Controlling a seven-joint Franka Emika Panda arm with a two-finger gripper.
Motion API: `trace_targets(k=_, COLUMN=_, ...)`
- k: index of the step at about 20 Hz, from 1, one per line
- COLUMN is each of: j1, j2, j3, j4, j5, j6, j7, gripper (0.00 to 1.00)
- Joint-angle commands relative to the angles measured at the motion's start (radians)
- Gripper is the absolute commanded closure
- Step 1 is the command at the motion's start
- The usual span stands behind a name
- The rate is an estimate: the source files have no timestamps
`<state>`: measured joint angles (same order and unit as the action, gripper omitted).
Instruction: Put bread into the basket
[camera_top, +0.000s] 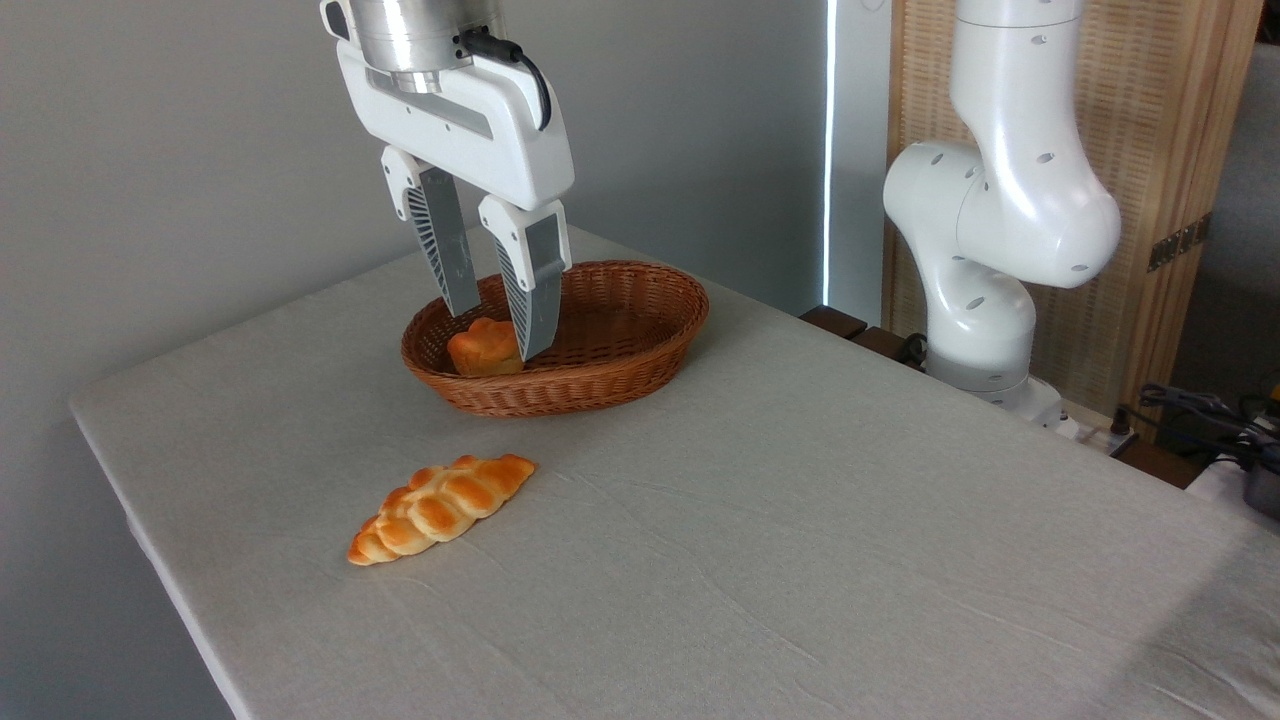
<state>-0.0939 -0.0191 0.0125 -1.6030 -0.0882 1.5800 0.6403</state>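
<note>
The bread (480, 350), a small round orange-golden bun, lies inside the left end of the oval brown wicker basket (640, 300) at the back of the table. My gripper (498, 333) hangs high above the table in front of the basket, pointing down. Its two fingers stand apart, both well above the bun and nearer the camera. In the picture, the left fingertip ends just above the bun, and the right fingertip (533, 335) covers the bun's right edge. The bun looks to rest on the basket floor rather than in my grip.
A long braided loaf (440, 508) lies on the grey tablecloth in front of the basket, towards the left. The robot's white base (985, 300) stands at the table's right rear. The table's left edge (130, 520) drops off close to the loaf.
</note>
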Motion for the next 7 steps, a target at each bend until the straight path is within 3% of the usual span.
trace_targets(k=1, j1=0.017, j2=0.013, j3=-0.006, j4=0.031, j5=-0.015, j6=-0.032, j7=0.019, gripper=0.0)
trace_targets(k=7, j1=0.017, j2=0.01, j3=-0.005, j4=0.029, j5=-0.013, j6=-0.029, j7=0.021, gripper=0.0)
